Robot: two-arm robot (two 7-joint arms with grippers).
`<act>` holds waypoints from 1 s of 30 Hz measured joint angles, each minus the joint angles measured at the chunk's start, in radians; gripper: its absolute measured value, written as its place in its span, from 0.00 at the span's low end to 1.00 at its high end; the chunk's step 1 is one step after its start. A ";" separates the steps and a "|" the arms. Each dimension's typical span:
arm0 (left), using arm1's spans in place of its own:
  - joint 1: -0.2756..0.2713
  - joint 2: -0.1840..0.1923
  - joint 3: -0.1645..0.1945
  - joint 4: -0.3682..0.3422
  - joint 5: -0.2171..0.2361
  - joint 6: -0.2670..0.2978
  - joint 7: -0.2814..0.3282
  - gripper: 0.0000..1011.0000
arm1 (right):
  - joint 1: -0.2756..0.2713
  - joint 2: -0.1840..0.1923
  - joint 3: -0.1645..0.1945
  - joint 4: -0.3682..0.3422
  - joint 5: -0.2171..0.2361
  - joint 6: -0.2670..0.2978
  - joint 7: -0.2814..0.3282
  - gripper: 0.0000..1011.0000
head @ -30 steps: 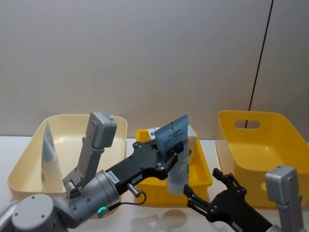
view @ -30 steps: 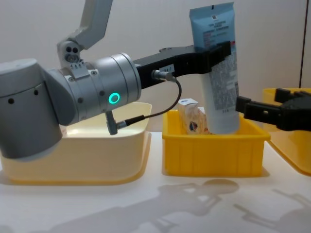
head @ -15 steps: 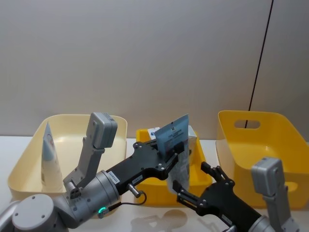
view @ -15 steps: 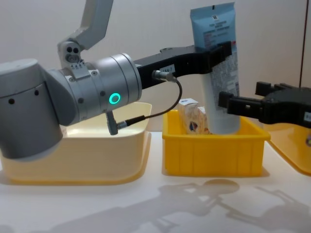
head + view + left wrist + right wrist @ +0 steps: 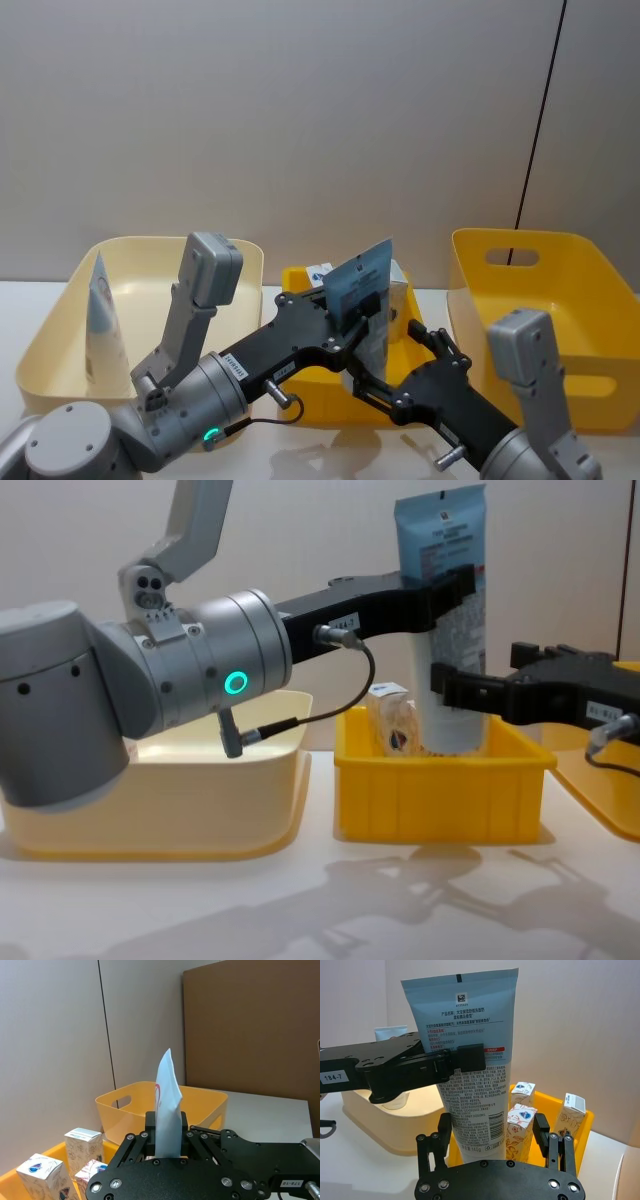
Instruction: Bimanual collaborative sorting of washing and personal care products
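- Clamping the light-blue tube (image 5: 462, 1015) across its printed panel, the fingers (image 5: 470, 1057) of the left gripper (image 5: 452, 585) hold it upright, crimped end up, over the small yellow tray (image 5: 440, 790).
- The right gripper (image 5: 492, 1120) has its fingers (image 5: 443, 1130) spread apart, one on either side of the tube's lower part and just beside it; whether they touch it cannot be told.
- The tube carries a square code near its top, lines of small Chinese print, a barcode and "140g" near its base.
- A white tag (image 5: 332, 1078) on the left gripper reads "184-7".
- Three white cartons (image 5: 519, 1127) stand upright in the tray, each printed with a dark blue emblem and an orange pattern.
- Two tubes in all: the second tube (image 5: 100, 305) stands in the cream bin (image 5: 60, 330) on the robot's left.
- The large yellow bin (image 5: 560, 290), with a handle slot, sits on the right; all three containers rest on the white bench (image 5: 300, 900).
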 joint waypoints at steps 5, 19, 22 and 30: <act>0.000 0.000 0.000 0.000 0.000 0.000 0.000 0.23 | 0.009 -0.008 -0.004 0.008 -0.009 0.002 -0.009 0.99; 0.000 0.000 0.000 0.000 0.000 0.000 0.000 0.23 | 0.022 -0.021 -0.011 0.019 -0.025 0.006 -0.024 0.80; 0.000 0.000 0.000 0.000 0.000 0.000 0.000 0.23 | 0.023 -0.022 -0.011 0.020 -0.026 0.007 -0.025 0.75; 0.000 0.000 0.000 0.000 0.000 0.000 -0.001 0.23 | 0.026 -0.025 -0.012 0.022 -0.029 0.007 -0.029 0.66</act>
